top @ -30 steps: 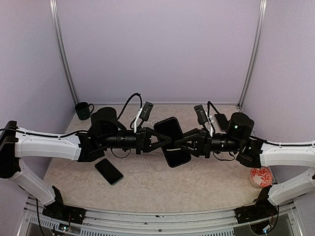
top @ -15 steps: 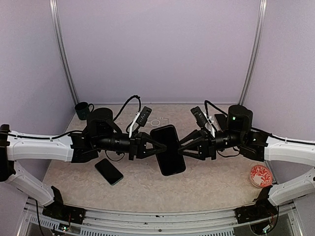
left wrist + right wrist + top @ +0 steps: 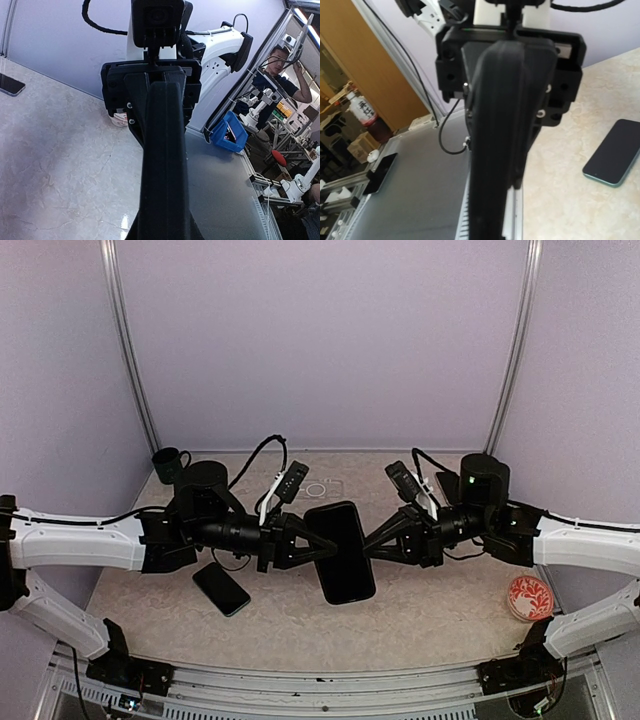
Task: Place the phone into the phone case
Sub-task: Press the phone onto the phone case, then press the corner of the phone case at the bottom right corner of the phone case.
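The left gripper (image 3: 316, 548) is clenching one long edge of the black rectangular phone case (image 3: 341, 555) while the right gripper (image 3: 368, 542) is pinching the opposite edge, suspending it between them. The dark flat teal-rimmed phone (image 3: 221, 588) is lying on the beige table (image 3: 420, 610) below the left gripper's wrist.

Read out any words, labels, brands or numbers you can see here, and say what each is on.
No text here can be read.
On the bottle in the background, right wrist view: red marks on a white label, too blurred to read.
The phone, phone case and mug show no lettering.
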Controlling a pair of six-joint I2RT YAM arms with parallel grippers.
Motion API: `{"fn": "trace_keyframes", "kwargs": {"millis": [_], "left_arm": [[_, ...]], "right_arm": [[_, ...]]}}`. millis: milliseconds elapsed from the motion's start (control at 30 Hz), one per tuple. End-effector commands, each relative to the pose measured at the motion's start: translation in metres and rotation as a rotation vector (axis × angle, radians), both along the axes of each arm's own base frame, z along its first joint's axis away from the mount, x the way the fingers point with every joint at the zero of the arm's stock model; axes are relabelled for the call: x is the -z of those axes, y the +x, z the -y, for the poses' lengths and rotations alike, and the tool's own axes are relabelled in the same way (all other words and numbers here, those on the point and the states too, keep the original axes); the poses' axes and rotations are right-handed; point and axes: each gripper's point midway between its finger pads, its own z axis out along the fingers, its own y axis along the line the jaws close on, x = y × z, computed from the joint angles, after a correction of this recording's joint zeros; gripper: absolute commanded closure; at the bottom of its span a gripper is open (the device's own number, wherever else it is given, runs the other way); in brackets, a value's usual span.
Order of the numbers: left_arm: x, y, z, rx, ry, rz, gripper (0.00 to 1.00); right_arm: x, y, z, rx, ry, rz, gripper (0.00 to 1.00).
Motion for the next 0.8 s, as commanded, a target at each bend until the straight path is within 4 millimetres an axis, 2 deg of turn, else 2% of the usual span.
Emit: {"fn": "trace_keyframes", "kwargs": {"millis": [0, 500, 767], "left_arm": [[-0.015, 0.005, -0.008, -0.03, -0.042, 0.038, 1.0], [-0.01, 0.009, -0.01, -0.053, -0.027, 0.037, 1.0], [-0.01, 0.009, -0.011, -0.051, -0.029, 0.038, 1.0]], "right_arm": [[-0.021, -0.027, 0.013, -0.157, 0.086, 0.052, 0.98], [-0.029, -0.04, 0.031, -0.196, 0.107, 0.081, 0.92], [-0.031, -0.04, 0.039, -0.186, 0.107, 0.09, 0.83]]}}
